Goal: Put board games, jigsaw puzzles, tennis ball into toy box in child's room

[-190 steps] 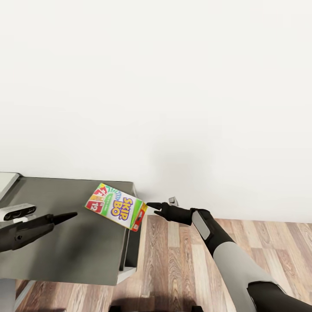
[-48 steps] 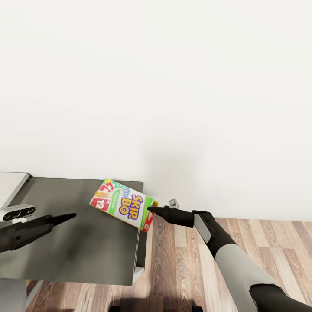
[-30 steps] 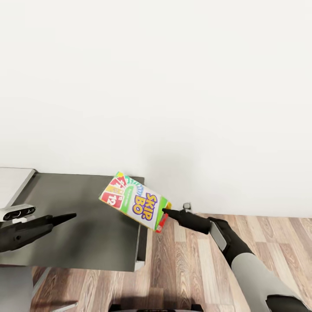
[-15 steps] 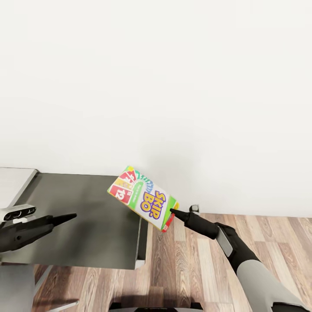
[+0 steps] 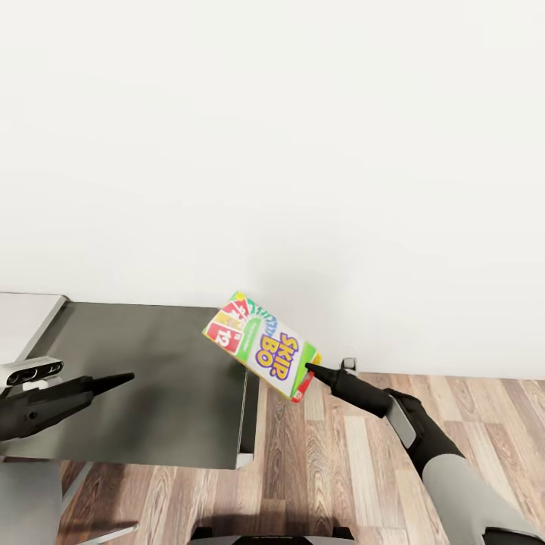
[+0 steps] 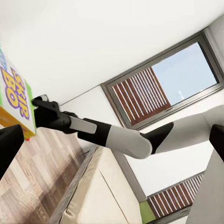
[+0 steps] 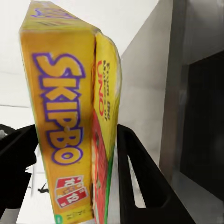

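The white and yellow SKIP BO board game (image 5: 261,354) hangs tilted in the air over the right edge of the dark grey table (image 5: 151,393). My right gripper (image 5: 309,370) is shut on the box's lower right corner. In the right wrist view the box (image 7: 65,116) stands edge-on between the two black fingers (image 7: 140,177). My left gripper (image 5: 125,376) hovers over the table's left part, well apart from the box, open and empty. The left wrist view shows the box (image 6: 14,98) and my right arm beyond it. The toy box is out of view.
A white wall rises right behind the table. A white panel (image 5: 23,318) adjoins the table at the far left. Wood plank floor (image 5: 341,469) lies to the right of the table. The left wrist view shows the cream bed (image 6: 107,196) and a window (image 6: 163,84).
Over the last second my right gripper has carried the SKIP BO box to the right and a little up, past the table's right edge. The left arm has stayed still.
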### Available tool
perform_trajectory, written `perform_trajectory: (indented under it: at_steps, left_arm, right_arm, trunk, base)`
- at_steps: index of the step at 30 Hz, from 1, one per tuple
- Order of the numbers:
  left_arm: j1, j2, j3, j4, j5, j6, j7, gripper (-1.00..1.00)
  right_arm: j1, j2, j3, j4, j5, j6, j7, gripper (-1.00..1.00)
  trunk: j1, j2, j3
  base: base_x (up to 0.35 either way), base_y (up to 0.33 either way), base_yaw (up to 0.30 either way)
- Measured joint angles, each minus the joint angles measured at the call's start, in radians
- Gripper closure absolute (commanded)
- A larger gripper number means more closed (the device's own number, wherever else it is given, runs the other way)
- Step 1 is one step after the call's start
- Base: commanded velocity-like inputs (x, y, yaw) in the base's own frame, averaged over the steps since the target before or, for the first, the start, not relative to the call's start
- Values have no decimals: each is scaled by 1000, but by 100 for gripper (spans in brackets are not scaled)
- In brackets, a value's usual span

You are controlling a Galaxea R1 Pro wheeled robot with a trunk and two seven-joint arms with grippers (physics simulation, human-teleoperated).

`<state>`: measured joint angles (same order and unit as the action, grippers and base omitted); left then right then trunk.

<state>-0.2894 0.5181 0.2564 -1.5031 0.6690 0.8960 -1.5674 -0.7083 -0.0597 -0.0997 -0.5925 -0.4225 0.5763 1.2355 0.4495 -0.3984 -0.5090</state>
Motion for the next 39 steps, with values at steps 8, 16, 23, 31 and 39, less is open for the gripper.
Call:
perform_trajectory:
  at_steps: [8,16,23,31,39]
  left_arm:
    - [0,0,0,0,0,0,0,-100]
    - [0,1,0,0,0,0,0,-100]
    - [-1,1,0,0,0,0,0,-100]
    - [-1,1,0,0,0,0,0,-100]
    - [-1,2,1,0,0,0,0,-100]
  right_arm:
    - [17,-19,-27,-2,-2,-2,-9,100]
    - [27,-20,-28,-34,-2,-6,20,100]
    - [54,-20,-29,-86,-2,-5,24,100]
    - [58,-20,-29,-104,-1,-5,24,100]
    - [58,-20,-29,-105,-1,-7,25,100]
  trunk:
    - [0,0,1]
    - [0,0,10]
    - [0,0,19]
    - [0,0,30]
    - [0,0,41]
  base:
    - [0,0,11]
    - [-47,0,155]
    - [-41,0,194]
    - [-3,0,196]
    - [0,0,198]
